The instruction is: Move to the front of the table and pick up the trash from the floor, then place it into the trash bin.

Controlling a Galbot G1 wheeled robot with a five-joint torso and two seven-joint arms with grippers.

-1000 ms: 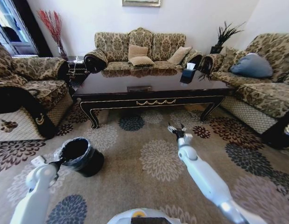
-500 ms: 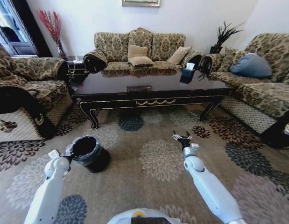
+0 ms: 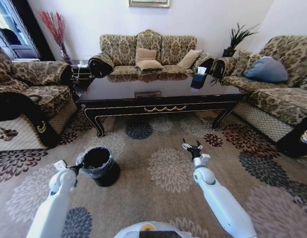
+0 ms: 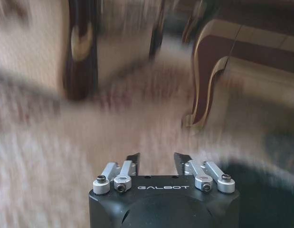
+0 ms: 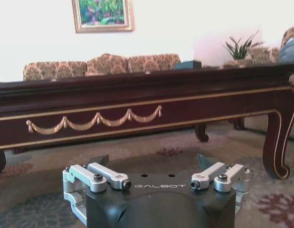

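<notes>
The trash bin [image 3: 99, 165] stands on the floor [image 3: 158, 198] before the table's [image 3: 163, 108] front left leg; no litter shows, so pickup looks finished (judging only). The left gripper [image 3: 78, 167], narrowly parted, touches its rim; the right gripper [image 3: 192, 147] hovers wide open, empty.

Two slim arms in smooth white-grey shells are seen, each ending in a rounded wrist joint. The left gripper [image 4: 156, 159] and right gripper [image 5: 154, 161] are built alike: a black block lettered GALBOT in pale print, silver linkage bars pinned with dark screws, and short black fingertips [image 4: 133, 158].
</notes>
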